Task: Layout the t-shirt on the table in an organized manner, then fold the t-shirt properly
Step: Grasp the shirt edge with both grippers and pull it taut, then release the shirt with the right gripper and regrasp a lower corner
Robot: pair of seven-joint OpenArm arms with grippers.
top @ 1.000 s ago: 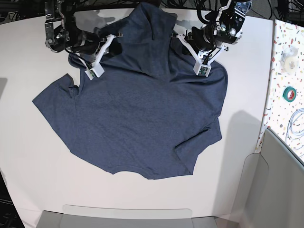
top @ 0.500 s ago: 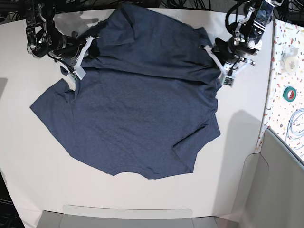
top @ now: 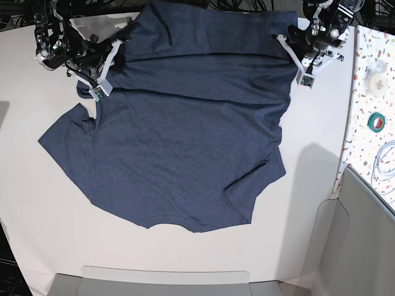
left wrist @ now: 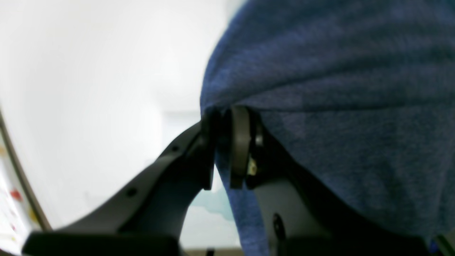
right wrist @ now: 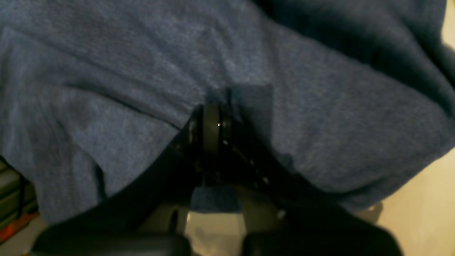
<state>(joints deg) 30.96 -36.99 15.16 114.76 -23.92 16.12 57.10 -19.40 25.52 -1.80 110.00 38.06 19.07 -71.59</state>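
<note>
Both arms pinch the t-shirt (top: pixel 185 129) at its far edge, one at each corner. The left gripper (left wrist: pixel 227 149) has its jaws clamped on the cloth, the right gripper (right wrist: pixel 213 131) likewise. The rest lies rumpled on the white desk (top: pixel 308 203).

arms: black, white brackets | gripper (left wrist: pixel 227 149): black curved fingers, screw holes

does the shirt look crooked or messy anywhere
Yes. The dark navy-blue cloth t-shirt lies skewed on the plain white table: a strip along its far edge is doubled over, and one sleeve is tucked under in a crease.
</note>
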